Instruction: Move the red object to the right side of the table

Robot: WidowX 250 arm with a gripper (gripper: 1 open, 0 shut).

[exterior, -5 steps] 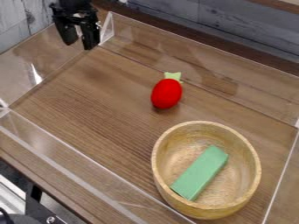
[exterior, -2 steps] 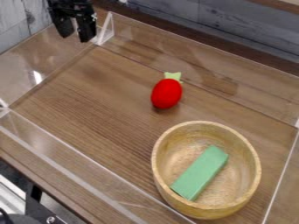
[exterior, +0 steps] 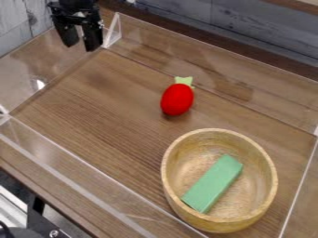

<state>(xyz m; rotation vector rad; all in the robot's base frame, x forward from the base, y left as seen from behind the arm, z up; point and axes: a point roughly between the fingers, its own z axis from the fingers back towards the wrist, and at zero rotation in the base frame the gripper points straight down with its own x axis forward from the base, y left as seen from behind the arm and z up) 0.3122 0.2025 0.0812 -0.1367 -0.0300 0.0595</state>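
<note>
The red object (exterior: 178, 99) is a small glossy strawberry-like toy with a pale green leafy tip, lying near the middle of the brown wood-grain table (exterior: 99, 112). My black gripper (exterior: 80, 39) hangs at the far left corner, pointing down, well away from the red object. Its two fingers stand apart with nothing between them.
A round light wooden bowl (exterior: 221, 216) sits at the near right and holds a green rectangular block (exterior: 213, 183). Low clear acrylic walls (exterior: 37, 65) edge the tabletop on all sides.
The gripper has drifted very slightly left at the far corner. The red object, bowl and block have not moved.
</note>
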